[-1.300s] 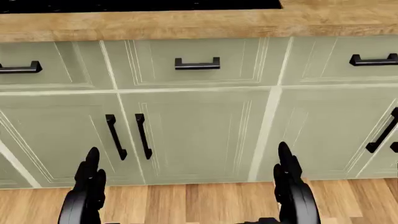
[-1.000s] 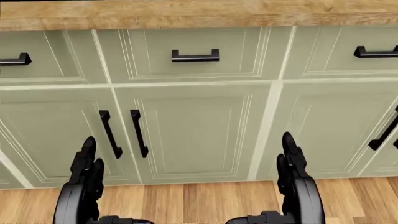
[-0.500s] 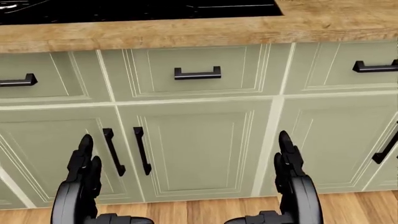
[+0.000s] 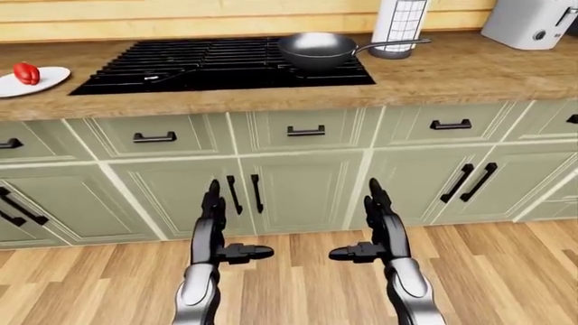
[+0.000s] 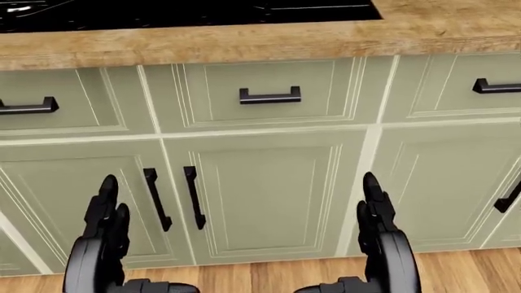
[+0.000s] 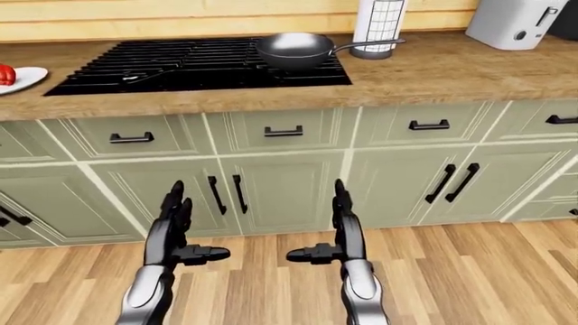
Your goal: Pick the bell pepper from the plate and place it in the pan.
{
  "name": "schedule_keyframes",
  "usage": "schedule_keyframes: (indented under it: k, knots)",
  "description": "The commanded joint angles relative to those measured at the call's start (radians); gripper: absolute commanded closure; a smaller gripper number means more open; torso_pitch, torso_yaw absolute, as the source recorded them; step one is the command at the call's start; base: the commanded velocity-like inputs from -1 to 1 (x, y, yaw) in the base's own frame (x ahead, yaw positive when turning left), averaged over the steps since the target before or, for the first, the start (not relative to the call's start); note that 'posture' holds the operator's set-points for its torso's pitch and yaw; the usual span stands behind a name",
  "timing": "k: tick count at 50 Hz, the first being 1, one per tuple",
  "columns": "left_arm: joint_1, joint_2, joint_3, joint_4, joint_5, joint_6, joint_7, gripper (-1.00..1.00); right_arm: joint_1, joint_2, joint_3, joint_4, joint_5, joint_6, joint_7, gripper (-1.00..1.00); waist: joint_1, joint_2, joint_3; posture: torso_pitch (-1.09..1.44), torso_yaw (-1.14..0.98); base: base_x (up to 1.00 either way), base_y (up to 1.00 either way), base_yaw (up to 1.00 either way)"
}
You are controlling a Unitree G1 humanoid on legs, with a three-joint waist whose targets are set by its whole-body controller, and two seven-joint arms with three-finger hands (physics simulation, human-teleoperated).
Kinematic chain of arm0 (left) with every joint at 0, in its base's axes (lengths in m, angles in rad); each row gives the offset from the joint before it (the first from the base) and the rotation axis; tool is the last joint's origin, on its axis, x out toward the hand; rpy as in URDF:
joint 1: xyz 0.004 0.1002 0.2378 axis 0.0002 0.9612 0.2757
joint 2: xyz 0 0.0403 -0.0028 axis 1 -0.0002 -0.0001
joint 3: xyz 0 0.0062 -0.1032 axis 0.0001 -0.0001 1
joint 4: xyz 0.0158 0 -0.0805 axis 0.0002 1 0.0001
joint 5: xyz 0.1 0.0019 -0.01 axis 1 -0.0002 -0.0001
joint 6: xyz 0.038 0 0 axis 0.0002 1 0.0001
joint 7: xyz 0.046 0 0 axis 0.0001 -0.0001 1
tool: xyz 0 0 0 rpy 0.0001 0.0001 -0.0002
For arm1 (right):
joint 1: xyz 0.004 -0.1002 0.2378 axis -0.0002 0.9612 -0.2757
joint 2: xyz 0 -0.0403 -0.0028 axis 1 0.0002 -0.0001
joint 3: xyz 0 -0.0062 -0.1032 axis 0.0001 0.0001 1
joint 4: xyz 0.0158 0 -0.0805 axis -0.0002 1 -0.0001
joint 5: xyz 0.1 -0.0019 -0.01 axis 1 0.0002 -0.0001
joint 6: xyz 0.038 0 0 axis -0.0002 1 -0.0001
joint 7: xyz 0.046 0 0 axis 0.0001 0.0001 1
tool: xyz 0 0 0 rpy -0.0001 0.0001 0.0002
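Left-eye view: the red bell pepper [image 4: 26, 72] lies on a white plate [image 4: 45, 82] at about 10 o'clock, at the wooden counter's [image 4: 452, 71] left edge. A dark pan [image 4: 316, 49] sits on the black stove [image 4: 181, 64] near 12 o'clock, well apart from the plate. Both hands hang low before the green cabinets [image 4: 298, 189] (nothing held): left hand [image 4: 217, 237] and right hand [image 4: 379, 233], fingers spread, thumbs pointing inward.

Head view: cabinet doors fill it, both hands at the bottom.

Right-eye view: nearly the same, with a toaster [image 6: 510, 22] at 1 o'clock.
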Motion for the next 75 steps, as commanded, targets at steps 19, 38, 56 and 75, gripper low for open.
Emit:
schedule_keyframes:
  k: [19, 38, 56, 75]
  knots:
    - [-0.021, -0.002, -0.006, -0.031, -0.005, -0.031, -0.003, -1.0, -0.019, -0.007, -0.01, -0.04, 0.0, -0.025, 0.001, -1.0, 0.004, 0.066, -0.008, 0.0, 0.0, 0.0, 0.23, 0.0]
    - [-0.018, -0.003, -0.008, -0.041, -0.005, -0.023, 0.0, -1.0, -0.018, -0.007, -0.011, -0.034, 0.002, -0.033, 0.003, -1.0, -0.011, -0.03, -0.018, 0.0, 0.0, 0.0, 0.25, 0.0]
    - [-0.024, -0.002, -0.004, -0.02, -0.008, -0.04, -0.003, -1.0, -0.017, -0.008, -0.01, -0.04, 0.003, -0.029, 0.004, -1.0, -0.003, -0.02, -0.01, 0.0, 0.0, 0.0, 0.25, 0.0]
    - [-0.021, -0.002, -0.006, -0.03, -0.01, -0.032, -0.002, -1.0, -0.017, -0.008, -0.012, -0.039, 0.004, -0.03, 0.005, -1.0, -0.001, 0.07, -0.012, 0.0, 0.0, 0.0, 0.25, 0.0]
